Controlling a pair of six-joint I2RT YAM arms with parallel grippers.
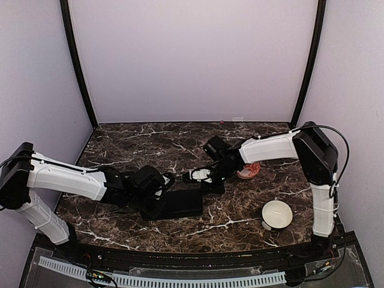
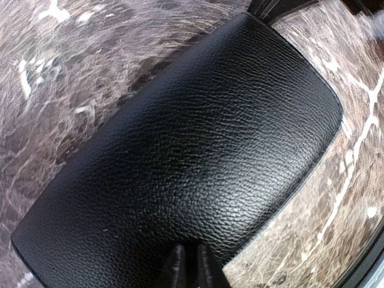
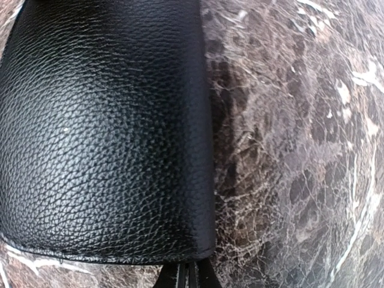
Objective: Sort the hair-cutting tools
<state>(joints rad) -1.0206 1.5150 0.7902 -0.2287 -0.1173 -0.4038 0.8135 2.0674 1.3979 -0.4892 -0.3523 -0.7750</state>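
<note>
No hair-cutting tools show in any view. A flat black leather-grain case point(image 1: 185, 204) lies on the dark marble table point(image 1: 150, 144) between both arms. My left gripper point(image 1: 163, 197) is at the case's left end. In the left wrist view its tips point(image 2: 195, 268) stand almost together over the near edge of the case point(image 2: 192, 138), with only a dark slit between them. My right gripper point(image 1: 203, 182) is at the case's far right corner. In the right wrist view it point(image 3: 191, 277) is shut just short of the corner of the case point(image 3: 102, 120), and I see nothing between the jaws.
An orange bowl point(image 1: 249, 171) sits behind the right forearm. A white bowl point(image 1: 276, 214) stands at the front right, near the right arm's base. Pale walls close the table at the back and sides.
</note>
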